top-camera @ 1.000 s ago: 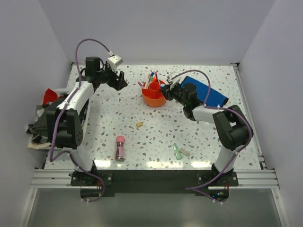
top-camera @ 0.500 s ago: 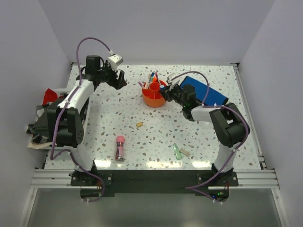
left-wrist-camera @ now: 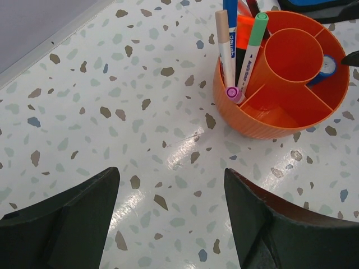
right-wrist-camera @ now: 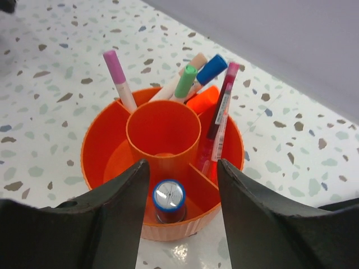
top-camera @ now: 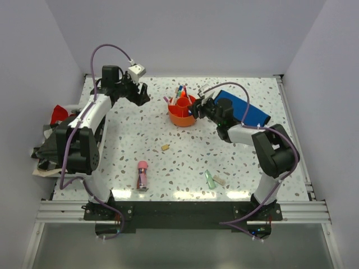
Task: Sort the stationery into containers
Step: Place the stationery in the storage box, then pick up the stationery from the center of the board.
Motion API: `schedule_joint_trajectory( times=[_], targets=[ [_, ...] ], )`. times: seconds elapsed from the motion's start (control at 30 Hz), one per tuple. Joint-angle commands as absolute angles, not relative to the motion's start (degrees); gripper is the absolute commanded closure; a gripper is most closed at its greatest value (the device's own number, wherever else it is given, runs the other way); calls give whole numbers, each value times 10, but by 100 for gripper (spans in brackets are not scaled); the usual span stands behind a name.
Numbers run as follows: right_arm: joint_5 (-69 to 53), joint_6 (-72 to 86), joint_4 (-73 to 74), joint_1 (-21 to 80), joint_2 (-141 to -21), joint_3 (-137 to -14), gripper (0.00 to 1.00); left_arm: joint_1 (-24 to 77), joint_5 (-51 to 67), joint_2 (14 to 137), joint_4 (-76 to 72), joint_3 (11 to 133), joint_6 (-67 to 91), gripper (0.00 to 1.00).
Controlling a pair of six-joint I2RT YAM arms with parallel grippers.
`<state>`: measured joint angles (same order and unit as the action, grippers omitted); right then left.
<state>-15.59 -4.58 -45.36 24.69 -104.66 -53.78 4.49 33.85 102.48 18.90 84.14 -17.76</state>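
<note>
Speckled tabletop point(top-camera: 168, 162) bears a divided orange caddy point(right-wrist-camera: 98, 143), pens point(right-wrist-camera: 185, 81) upright. Right gripper point(right-wrist-camera: 182, 168) fingers have newly parted either side of a small blue cylinder point(right-wrist-camera: 169, 197); left gripper point(left-wrist-camera: 171, 174) gapes empty.

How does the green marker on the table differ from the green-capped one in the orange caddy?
The green marker on the table lies flat beside a beige eraser; the green-capped marker stands tilted in a ring compartment of the orange caddy among other pens. Both show green.
</note>
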Motion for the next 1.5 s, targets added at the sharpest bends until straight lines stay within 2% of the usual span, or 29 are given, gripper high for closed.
schedule_joint_trajectory(
  times=[0.0, 0.17, 0.3, 0.5, 0.67, 0.9, 1.13, 1.47],
  targets=[
    [-138, -60, -445, 246, -982, -553, 44, 41, 343, 1034, 168, 880, -182, 20],
    [-130, -76, -346, 245, -903, -562, 44, 44, 374, 1026, 241, 893, -232, 19],
    [-146, -78, -218, 246, -826, -562, 43, 78, 392, 996, 382, 849, -343, 20],
    [-128, -128, -74, 244, -738, -525, 43, 148, 322, 921, 349, 701, -343, 20],
    [-93, -155, -8, 246, -719, -521, 43, 227, 245, 947, 338, 659, -320, 20],
    [-77, -139, -2, 246, -705, -520, 43, 248, 179, 980, 258, 636, -222, 27],
    [-69, -141, -2, 245, -685, -494, 43, 259, 170, 991, 226, 619, -190, 34],
    [-63, -149, -4, 245, -683, -481, 43, 281, 167, 1031, 224, 644, -180, 37]
  ],
)
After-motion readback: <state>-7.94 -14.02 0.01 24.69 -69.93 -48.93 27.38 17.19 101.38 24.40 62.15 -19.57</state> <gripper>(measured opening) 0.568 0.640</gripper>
